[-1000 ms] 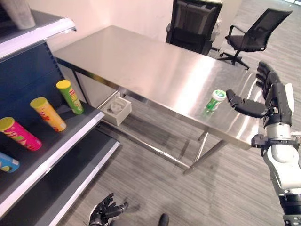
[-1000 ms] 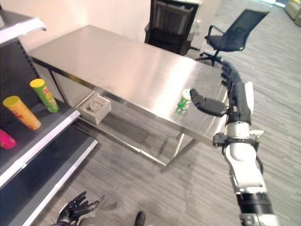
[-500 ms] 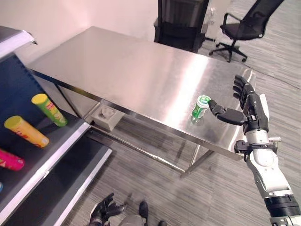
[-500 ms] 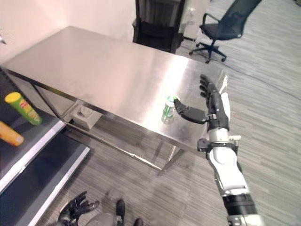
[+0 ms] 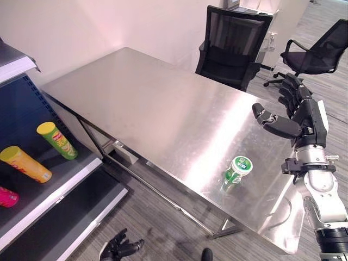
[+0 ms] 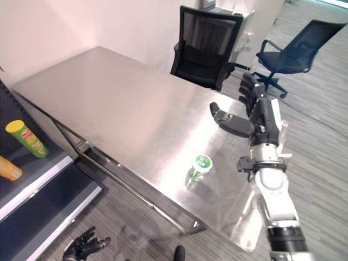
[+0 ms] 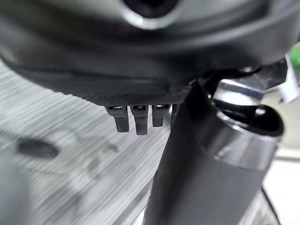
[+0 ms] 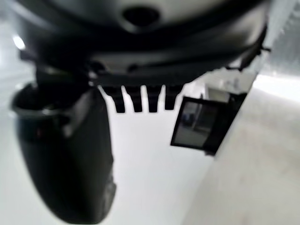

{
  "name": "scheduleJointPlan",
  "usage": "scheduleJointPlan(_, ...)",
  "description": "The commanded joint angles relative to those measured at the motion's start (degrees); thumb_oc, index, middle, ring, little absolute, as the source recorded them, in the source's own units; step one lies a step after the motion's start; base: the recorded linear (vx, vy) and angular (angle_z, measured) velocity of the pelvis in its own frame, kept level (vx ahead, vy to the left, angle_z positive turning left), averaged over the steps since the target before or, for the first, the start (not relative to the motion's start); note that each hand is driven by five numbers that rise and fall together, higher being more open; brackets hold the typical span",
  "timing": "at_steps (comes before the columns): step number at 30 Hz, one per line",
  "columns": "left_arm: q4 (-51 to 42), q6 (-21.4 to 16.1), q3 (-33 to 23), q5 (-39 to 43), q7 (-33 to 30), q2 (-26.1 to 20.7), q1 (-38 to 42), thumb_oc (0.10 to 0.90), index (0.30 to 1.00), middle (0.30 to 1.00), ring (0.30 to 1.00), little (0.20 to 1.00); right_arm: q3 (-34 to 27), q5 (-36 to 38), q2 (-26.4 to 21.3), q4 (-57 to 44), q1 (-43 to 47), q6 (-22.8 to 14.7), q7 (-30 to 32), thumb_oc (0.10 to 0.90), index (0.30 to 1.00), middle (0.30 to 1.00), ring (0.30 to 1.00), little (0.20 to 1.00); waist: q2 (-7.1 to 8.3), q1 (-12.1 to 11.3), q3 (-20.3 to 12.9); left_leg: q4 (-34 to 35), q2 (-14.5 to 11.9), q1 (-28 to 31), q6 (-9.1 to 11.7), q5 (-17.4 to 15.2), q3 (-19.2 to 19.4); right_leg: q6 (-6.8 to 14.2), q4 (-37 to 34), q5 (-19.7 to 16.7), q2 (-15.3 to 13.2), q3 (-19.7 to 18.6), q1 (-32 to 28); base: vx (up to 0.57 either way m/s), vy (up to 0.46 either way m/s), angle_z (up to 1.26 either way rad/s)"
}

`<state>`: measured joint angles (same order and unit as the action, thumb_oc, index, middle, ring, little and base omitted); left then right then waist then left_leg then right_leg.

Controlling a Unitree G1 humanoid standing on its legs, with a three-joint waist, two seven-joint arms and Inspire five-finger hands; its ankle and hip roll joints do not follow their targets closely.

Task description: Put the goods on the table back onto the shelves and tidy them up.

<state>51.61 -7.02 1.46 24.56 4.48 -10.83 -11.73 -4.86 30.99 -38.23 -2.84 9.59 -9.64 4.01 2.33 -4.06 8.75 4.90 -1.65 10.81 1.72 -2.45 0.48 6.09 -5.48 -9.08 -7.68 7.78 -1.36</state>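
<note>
A small green can with a white lid (image 5: pixel 236 174) stands upright near the front edge of the steel table (image 5: pixel 147 103). My right hand (image 5: pixel 298 111) hovers above the table behind and to the right of the can, apart from it, fingers straight and thumb stretched out, holding nothing. My left hand (image 5: pixel 117 250) hangs low near the floor with relaxed fingers, empty. Three tubes stand on the shelf (image 5: pixel 60 179) at the left: a green one (image 5: pixel 57 140), an orange-yellow one (image 5: pixel 25 163) and a pink one (image 5: pixel 6 197).
Two black office chairs stand behind the table, one (image 5: pixel 234 46) close to its far edge and one (image 5: pixel 315 54) further right. A lower shelf board (image 5: pixel 70 225) juts out at floor level on the left. Grey wood-look flooring lies between shelf and table.
The camera has swung, so the whole scene has shifted. My right hand has moved away from the can, which now stands lower and to its left.
</note>
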Motion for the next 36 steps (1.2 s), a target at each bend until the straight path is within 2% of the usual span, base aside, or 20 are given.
scheduleJointPlan(1, 0.0, -2.7, 0.4, -0.5, 1.8, -4.0, 2.7, 0.8, 0.9, 0.9, 0.9, 0.9, -1.8, 12.4, -2.7, -8.7, 1.7, -8.1, -9.3, 0.8, 0.9, 0.9, 0.9, 0.9, 2.24, -1.0, -4.1, 0.0, -0.1, -5.2, 1.1, 0.8, -0.3, 5.1, 0.5, 6.6, -3.6, 2.5, -4.2, 0.01, -0.04, 0.07)
scheduleJointPlan(2, 0.0, -2.7, 0.4, -0.5, 1.8, -4.0, 2.7, 0.8, 0.9, 0.9, 0.9, 0.9, -1.9, 12.5, -2.7, -8.7, 1.7, -8.0, -9.3, 0.8, 0.9, 0.9, 0.9, 0.9, 2.23, -1.0, -4.1, 0.0, -0.1, -5.2, 1.1, 0.8, -0.3, 5.1, 0.5, 6.6, -3.6, 2.6, -4.2, 0.01, -0.053, 0.06)
scheduleJointPlan(4, 0.1, -2.9, -0.5, -0.8, 2.9, -4.1, 2.3, 0.8, 0.9, 0.9, 0.9, 0.9, -2.2, 16.7, -6.1, -11.1, -2.9, -6.2, -15.1, 0.8, 0.9, 0.9, 0.9, 0.9, 2.27, -0.6, -4.1, 0.1, -0.6, -5.3, 1.6, 1.1, -0.1, 5.0, 0.5, 6.8, -3.3, 2.7, -4.0, -0.01, -0.062, 0.0)
scheduleJointPlan(7, 0.4, -3.4, -1.3, -1.0, 4.0, -4.1, 1.6, 0.8, 0.9, 0.9, 0.9, 0.9, -3.5, 15.3, -10.0, -12.5, -8.2, -4.6, -18.0, 0.8, 0.9, 0.9, 0.9, 0.9, 2.09, 0.1, -4.2, 0.1, -1.1, -5.5, 2.0, 1.3, 0.4, 5.0, 0.5, 6.9, -3.1, 2.8, -3.8, -0.01, -0.05, 0.07)
scheduleJointPlan(9, 0.3, -3.5, -1.3, -0.8, 4.1, -4.1, 1.4, 0.8, 0.9, 0.9, 0.9, 0.9, -3.9, 14.9, -10.4, -12.5, -9.3, -4.2, -18.5, 0.8, 0.9, 0.9, 0.9, 0.9, 2.01, 0.3, -4.1, 0.1, -1.1, -5.5, 2.0, 1.2, 0.5, 5.0, 0.5, 6.9, -3.0, 2.8, -3.7, -0.01, -0.04, -0.05)
scheduleJointPlan(10, 0.3, -3.6, -1.7, -0.9, 4.4, -3.9, 1.3, 0.8, 0.9, 0.9, 0.9, 0.9, -4.0, 12.2, -11.4, -13.0, -11.0, -3.7, -18.9, 0.8, 0.9, 0.9, 0.9, 0.9, 1.81, 0.8, -4.1, 0.1, -1.4, -5.6, 2.2, 1.2, 0.8, 5.0, 0.5, 6.9, -2.9, 2.8, -3.6, -0.02, -0.048, -0.07)
scheduleJointPlan(17, 0.0, -3.9, -2.2, -0.1, 4.6, -3.4, 1.5, 0.8, 0.9, 0.9, 0.9, 0.9, -6.5, 6.3, -10.3, -14.0, -14.8, -2.9, -18.8, 0.8, 0.9, 0.9, 0.9, 0.9, 0.97, 2.4, -3.8, 0.1, -2.2, -5.2, 2.6, 1.1, 1.7, 4.7, 0.5, 7.3, -2.3, 2.4, -3.5, 0.0, -0.026, -0.06)
scheduleJointPlan(30, 1.0, -3.8, -2.2, -0.6, 5.0, -3.5, 2.3, 0.8, 0.9, 0.9, 0.9, 0.9, -1.1, -2.4, -10.3, -9.4, -17.4, -0.3, -20.9, 0.8, 0.9, 0.9, 0.9, 0.9, 1.05, 2.6, -3.3, 0.1, -2.7, -5.1, 2.7, 1.1, 1.3, 4.3, 0.5, 7.8, -2.0, 2.6, -3.9, 0.0, -0.001, 0.0)
scheduleJointPlan(36, 1.1, -3.5, -2.0, -0.7, 5.0, -3.4, 2.3, 0.8, 0.9, 0.9, 0.9, 0.9, 0.1, -5.7, -8.4, -5.2, -17.8, 0.4, -19.9, 0.8, 0.9, 0.9, 0.9, 0.9, 1.04, 2.2, -3.2, 0.1, -2.4, -5.0, 2.6, 1.0, 0.9, 4.4, 0.5, 7.9, -2.3, 3.3, -4.4, 0.02, 0.004, 0.06)
